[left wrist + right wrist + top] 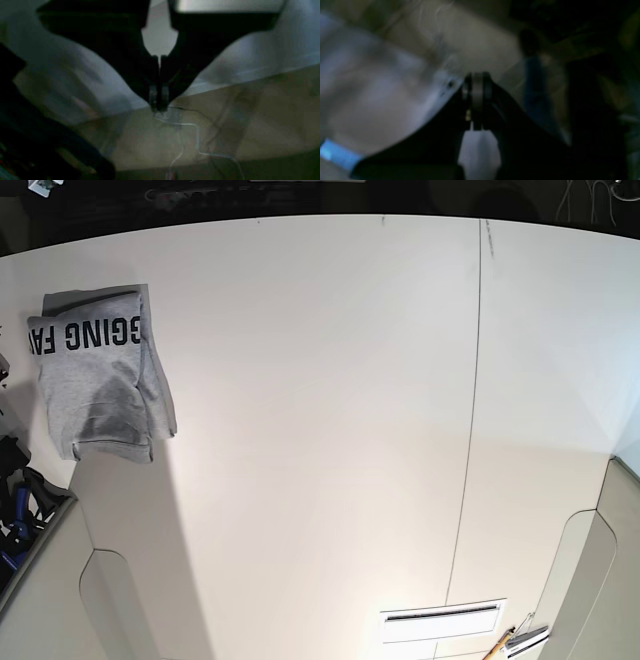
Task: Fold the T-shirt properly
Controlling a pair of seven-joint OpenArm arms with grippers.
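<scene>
L wrist: L end effector clenched, nothing in it; cable on floor below. R wrist: v. blurry, R end effector also clenched, no cloth visible. Base: T-shirt folded small on desk, far left, lettering up. Prob. done; if tidying, pinch just the protruding R layer, tuck under gently, keep stack flat.

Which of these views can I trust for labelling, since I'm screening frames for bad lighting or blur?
Base view: bright and mostly sharp, with the black lettering on the folded grey T-shirt crisp, though cut off at the folds; left wrist view: very dark and soft, closed gripper nearly a silhouette; right wrist view: dark and heavily blurred, closed gripper blending into shadow.
</scene>
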